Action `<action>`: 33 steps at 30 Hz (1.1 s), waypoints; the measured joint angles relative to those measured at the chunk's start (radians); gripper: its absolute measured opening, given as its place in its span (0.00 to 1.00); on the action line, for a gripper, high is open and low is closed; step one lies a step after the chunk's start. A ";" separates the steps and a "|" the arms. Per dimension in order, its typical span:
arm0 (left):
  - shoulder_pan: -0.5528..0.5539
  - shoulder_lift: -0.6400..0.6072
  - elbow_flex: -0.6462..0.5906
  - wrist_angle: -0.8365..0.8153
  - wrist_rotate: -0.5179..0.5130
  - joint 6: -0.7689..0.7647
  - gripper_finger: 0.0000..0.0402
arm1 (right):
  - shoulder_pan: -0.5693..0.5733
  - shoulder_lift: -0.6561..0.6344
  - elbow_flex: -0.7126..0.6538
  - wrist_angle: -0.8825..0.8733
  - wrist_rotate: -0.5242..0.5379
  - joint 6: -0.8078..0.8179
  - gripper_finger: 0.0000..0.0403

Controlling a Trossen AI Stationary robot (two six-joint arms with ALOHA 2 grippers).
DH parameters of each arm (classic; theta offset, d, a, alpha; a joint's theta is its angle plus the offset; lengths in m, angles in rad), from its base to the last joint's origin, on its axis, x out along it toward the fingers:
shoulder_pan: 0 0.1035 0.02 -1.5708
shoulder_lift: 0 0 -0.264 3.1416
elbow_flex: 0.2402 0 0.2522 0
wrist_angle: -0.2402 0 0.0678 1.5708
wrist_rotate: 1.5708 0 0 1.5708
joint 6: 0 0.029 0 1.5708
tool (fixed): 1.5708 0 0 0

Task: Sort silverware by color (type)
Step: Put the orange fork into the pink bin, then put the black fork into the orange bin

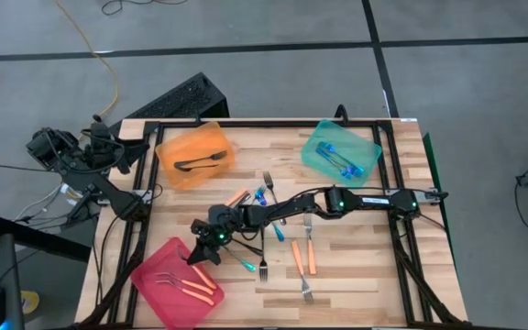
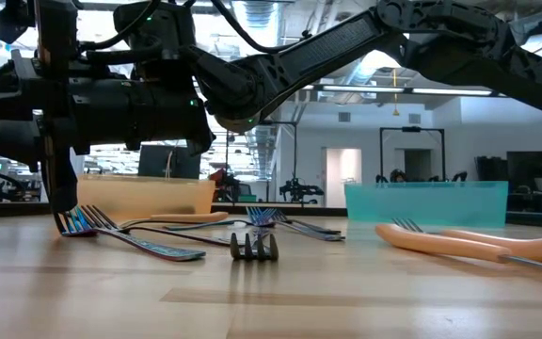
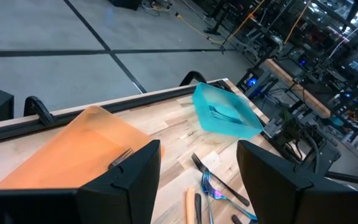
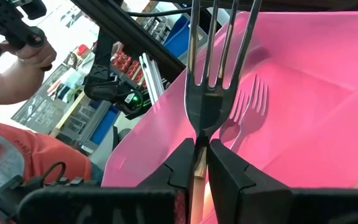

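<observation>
Your right gripper (image 1: pixel 202 254) over the pink tray (image 1: pixel 154 275) at the worktop's front-left corner, jaws closed tight on an orange-handled fork (image 4: pixel 211 93), tines pointing out; your left gripper (image 3: pixel 197 180) parked off the back-left edge, jaws half open, empty

Loose forks (image 1: pixel 302 258) lie mid-table between three trays: two (image 1: pixel 195 154) at the back, one (image 1: pixel 174 278) front left.
</observation>
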 joint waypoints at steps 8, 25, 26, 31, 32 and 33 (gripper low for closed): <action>0.000 0.000 0.000 0.000 0.000 0.001 0.49 | 0.000 0.000 0.000 -0.001 0.000 -0.009 0.16; 0.000 0.000 0.000 0.000 0.000 0.002 0.49 | 0.000 -0.002 0.000 0.003 0.000 -0.014 0.39; 0.000 0.000 0.000 0.000 0.000 0.002 0.49 | 0.000 -0.002 0.000 0.003 0.000 -0.014 0.40; 0.000 0.000 0.000 0.000 0.002 0.002 0.49 | -0.006 -0.003 0.000 0.002 0.000 -0.011 0.40; 0.000 0.000 0.000 0.000 0.004 0.002 0.49 | -0.008 -0.005 0.000 0.001 0.000 -0.011 0.39; 0.000 0.000 0.000 0.000 0.006 0.002 0.49 | -0.010 -0.008 0.000 0.000 0.000 -0.011 0.39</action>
